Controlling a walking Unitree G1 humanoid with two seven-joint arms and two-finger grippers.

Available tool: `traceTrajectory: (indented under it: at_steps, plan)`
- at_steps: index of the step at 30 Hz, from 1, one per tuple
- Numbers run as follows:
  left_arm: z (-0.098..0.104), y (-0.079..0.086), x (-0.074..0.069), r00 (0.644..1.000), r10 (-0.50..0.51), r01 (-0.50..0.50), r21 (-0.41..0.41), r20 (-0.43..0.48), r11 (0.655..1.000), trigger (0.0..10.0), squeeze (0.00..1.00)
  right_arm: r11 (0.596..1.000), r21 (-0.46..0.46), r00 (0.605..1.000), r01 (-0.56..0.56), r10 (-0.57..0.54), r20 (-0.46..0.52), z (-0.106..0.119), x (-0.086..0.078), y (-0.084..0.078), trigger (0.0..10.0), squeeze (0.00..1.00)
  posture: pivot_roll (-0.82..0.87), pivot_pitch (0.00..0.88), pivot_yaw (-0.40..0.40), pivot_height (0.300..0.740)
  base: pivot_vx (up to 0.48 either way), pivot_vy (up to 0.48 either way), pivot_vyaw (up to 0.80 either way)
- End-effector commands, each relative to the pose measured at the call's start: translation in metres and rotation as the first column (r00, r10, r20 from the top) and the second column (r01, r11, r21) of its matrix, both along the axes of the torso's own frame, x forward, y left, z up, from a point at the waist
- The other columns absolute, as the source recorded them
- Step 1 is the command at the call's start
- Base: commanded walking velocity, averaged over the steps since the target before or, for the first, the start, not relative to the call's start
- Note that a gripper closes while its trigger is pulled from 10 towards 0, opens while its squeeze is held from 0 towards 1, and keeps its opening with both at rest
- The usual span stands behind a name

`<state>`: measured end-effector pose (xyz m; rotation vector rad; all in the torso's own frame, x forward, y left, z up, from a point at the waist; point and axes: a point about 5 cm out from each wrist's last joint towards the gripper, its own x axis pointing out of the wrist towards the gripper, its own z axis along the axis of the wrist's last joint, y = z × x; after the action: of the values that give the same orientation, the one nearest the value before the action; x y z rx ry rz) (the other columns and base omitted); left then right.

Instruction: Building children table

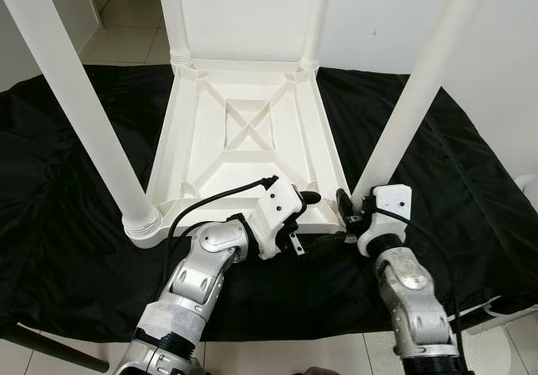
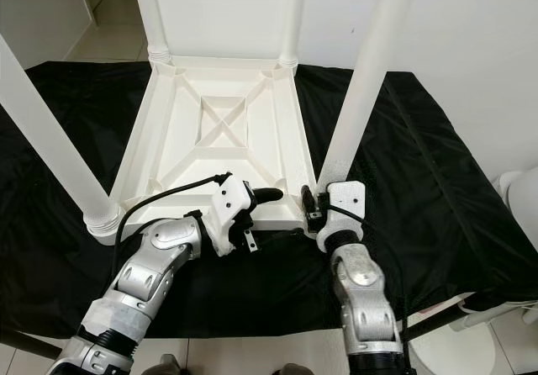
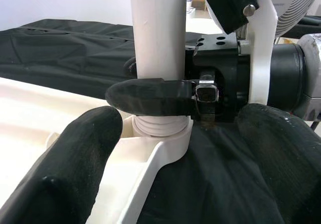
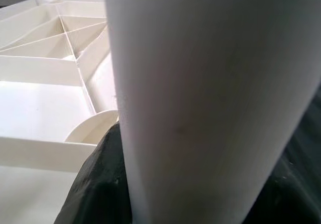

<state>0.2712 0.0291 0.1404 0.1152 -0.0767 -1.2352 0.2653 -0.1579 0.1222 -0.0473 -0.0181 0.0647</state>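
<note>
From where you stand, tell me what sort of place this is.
Probably a room in a home, used as an assembly spot: pale floor tiles, plain white walls, and a black sheet spread under the upturned white plastic table. A fan stands nearby.

Both silver arms bent forward, right hand clamped shut, left hand spread beside it.
</note>
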Motion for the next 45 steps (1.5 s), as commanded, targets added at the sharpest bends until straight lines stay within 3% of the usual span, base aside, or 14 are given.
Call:
traceTrajectory:
  at_steps: [1, 2, 6, 15, 16, 21, 26, 27, 28, 32, 35, 37, 40, 45]
  plan:
    - [0.001, 0.003, 0.003, 0.997, 0.08, -0.08, -0.004, 0.004, 0.997, 10.0, 0.0, 0.994, -0.05, 0.991, 0.102, -0.106, -0.081, -0.017, -0.005, -0.005, 10.0, 0.0, 0.0, 0.0, -0.037, 0.74, 0.0, 0.0, 0.0]
    - [0.001, 0.004, 0.003, 0.997, 0.082, -0.082, -0.003, 0.004, 0.997, 10.0, 0.0, 0.98, -0.037, 0.976, 0.195, -0.197, -0.093, -0.02, -0.008, -0.003, 10.0, 0.0, 0.0, 0.0, -0.038, 0.74, 0.0, 0.0, 0.0]
    - [0.0, 0.005, 0.002, 0.996, 0.085, -0.085, 0.001, 0.004, 0.996, 10.0, 0.0, 0.943, 0.006, 0.937, 0.332, -0.329, -0.116, -0.022, -0.013, 0.004, 10.0, 0.0, 0.01, 0.0, -0.038, 0.74, 0.0, 0.0, 0.0]
    - [0.0, 0.005, 0.002, 0.997, 0.077, -0.077, 0.004, 0.004, 0.997, 10.0, 0.0, 0.934, 0.011, 0.929, 0.357, -0.353, -0.11, -0.019, -0.015, 0.01, 10.0, 0.0, 0.0, 0.0, -0.035, 0.74, 0.0, 0.0, 0.0]
    - [0.001, 0.005, 0.002, 0.997, 0.079, -0.079, 0.005, 0.005, 0.997, 10.0, 0.0, 0.937, 0.027, 0.933, 0.348, -0.344, -0.107, -0.018, -0.015, 0.011, 10.0, 1.0, 0.0, 0.0, -0.034, 0.74, 0.0, 0.0, 0.0]
    - [0.001, 0.005, 0.003, 0.997, 0.081, -0.081, 0.005, 0.005, 0.997, 10.0, 0.0, 0.945, 0.051, 0.944, 0.323, -0.318, -0.085, -0.015, -0.016, 0.011, 10.0, 1.0, 0.0, 0.0, -0.037, 0.74, 0.0, 0.0, 0.0]
    - [0.001, 0.005, 0.002, 0.997, 0.081, -0.081, 0.004, 0.004, 0.997, 10.0, 0.0, 0.973, 0.056, 0.974, 0.223, -0.22, -0.047, -0.012, -0.018, -0.005, 10.0, 1.0, 0.0, 0.0, -0.036, 0.74, 0.0, 0.0, 0.0]
    - [0.001, 0.004, 0.003, 0.997, 0.081, -0.081, 0.003, 0.005, 0.997, 10.0, 0.0, 0.985, 0.042, 0.985, 0.168, -0.166, -0.044, -0.012, -0.018, -0.01, 10.0, 0.61, 0.0, 0.0, -0.035, 0.74, 0.0, 0.0, 0.0]
    - [0.001, 0.004, 0.003, 0.997, 0.081, -0.081, 0.002, 0.005, 0.997, 10.0, 0.0, 0.992, 0.041, 0.992, 0.121, -0.119, -0.048, -0.012, -0.018, -0.014, 10.0, 0.0, 0.0, 0.0, -0.032, 0.74, 0.0, 0.0, 0.0]
    - [0.001, 0.004, 0.004, 0.997, 0.082, -0.082, 0.002, 0.006, 0.997, 10.0, 0.0, 0.996, 0.041, 0.996, 0.077, -0.075, -0.049, -0.012, -0.017, -0.017, 10.0, 0.0, 0.0, 0.0, -0.032, 0.74, 0.0, 0.0, 0.0]
    - [0.003, 0.002, 0.005, 0.997, 0.08, -0.08, -0.002, 0.009, 0.997, 10.0, 0.0, 0.985, -0.067, 0.986, -0.159, 0.156, -0.051, -0.01, -0.008, -0.029, 10.0, 0.0, -0.01, 0.0, -0.024, 0.74, 0.0, 0.0, 0.0]
    - [0.003, 0.002, 0.005, 0.997, 0.08, -0.08, -0.002, 0.009, 0.997, 10.0, 0.0, 0.985, -0.067, 0.986, -0.159, 0.156, -0.051, -0.01, -0.008, -0.029, 10.0, 0.0, -0.01, 0.0, -0.024, 0.74, 0.0, 0.0, 0.0]
    - [0.004, 0.001, 0.007, 0.997, 0.082, -0.081, -0.005, 0.01, 0.997, 10.0, 0.0, 0.953, -0.12, 0.96, -0.279, 0.276, -0.046, -0.003, 0.001, -0.033, 10.0, 0.0, -0.01, 0.0, -0.025, 0.74, 0.0, 0.0, 0.0]
    - [0.005, 0.001, 0.008, 0.996, 0.083, -0.083, -0.007, 0.012, 0.997, 10.0, 0.0, 0.914, -0.147, 0.925, -0.378, 0.378, -0.031, 0.006, 0.013, -0.031, 10.0, 0.0, 0.0, 0.0, -0.027, 0.74, 0.0, 0.0, 0.0]
